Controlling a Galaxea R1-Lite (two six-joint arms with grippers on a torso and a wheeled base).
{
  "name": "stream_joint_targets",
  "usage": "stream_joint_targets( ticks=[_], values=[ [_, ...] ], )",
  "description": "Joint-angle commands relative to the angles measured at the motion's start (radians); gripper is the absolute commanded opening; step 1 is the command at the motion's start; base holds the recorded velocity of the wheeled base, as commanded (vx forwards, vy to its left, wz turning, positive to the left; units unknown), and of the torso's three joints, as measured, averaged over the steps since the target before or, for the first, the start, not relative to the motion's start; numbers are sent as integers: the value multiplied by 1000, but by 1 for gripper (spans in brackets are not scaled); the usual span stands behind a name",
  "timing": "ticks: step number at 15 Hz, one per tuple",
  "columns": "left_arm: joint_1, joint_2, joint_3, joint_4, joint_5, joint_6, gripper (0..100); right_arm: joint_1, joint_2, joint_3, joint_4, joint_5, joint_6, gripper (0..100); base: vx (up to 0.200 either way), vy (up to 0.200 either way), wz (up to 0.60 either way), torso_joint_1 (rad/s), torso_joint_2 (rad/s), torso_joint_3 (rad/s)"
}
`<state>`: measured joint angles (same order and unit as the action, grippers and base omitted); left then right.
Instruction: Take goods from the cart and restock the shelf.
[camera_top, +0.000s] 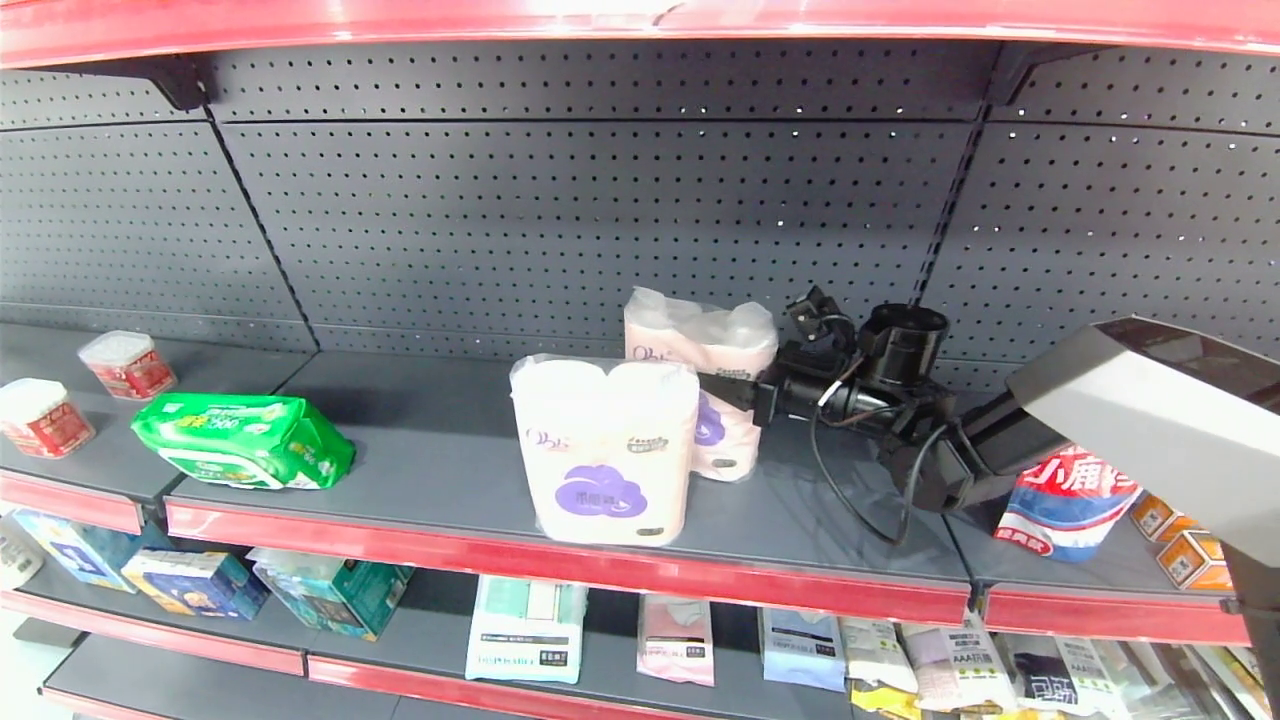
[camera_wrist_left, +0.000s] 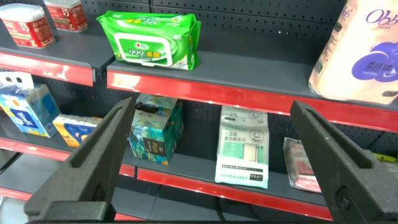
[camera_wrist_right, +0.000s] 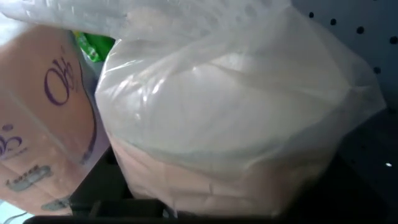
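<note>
Left claw: fingers wide apart, holding nothing, facing the lower shelves.
Front tissue pack: upright at the edge of the shelf.
Rear tissue pack: upright, just behind the front one. The right claw is against its right side, and that arm is the nearer.
Right claw clamped or released: cannot tell, the pack hides the fingers.

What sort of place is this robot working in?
Most likely a supermarket or convenience-store aisle: tiered grey shelves with red front edges, a perforated back panel, and packaged goods such as a toilet paper pack and a green wipes pack.
</note>
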<state>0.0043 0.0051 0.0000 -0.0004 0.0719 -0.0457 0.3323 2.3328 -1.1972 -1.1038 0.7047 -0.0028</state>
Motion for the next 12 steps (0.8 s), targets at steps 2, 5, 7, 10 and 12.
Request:
stream_joint_targets(
  ticks=[2, 5, 7, 10, 12],
  values=[
    [0, -1, 0, 0, 0, 0, 100, 19, 26, -41, -2, 1, 15, 0, 0, 0, 0, 0, 0, 0],
    [0, -1, 0, 0, 0, 0, 100, 37, 40, -47, -2, -1, 17, 0, 0, 0, 0, 0, 0, 0],
    [0, -1, 0, 0, 0, 0, 100, 43, 43, -59, -2, 1, 17, 0, 0, 0, 0, 0, 0, 0],
    [0, -1, 0, 0, 0, 0, 100, 47, 53, -68, -1, 13, 18, 0, 0, 0, 0, 0, 0, 0],
    [0, -1, 0, 0, 0, 0, 100, 54, 62, -84, -1, 30, 18, 0, 0, 0, 0, 0, 0, 0]
  ],
)
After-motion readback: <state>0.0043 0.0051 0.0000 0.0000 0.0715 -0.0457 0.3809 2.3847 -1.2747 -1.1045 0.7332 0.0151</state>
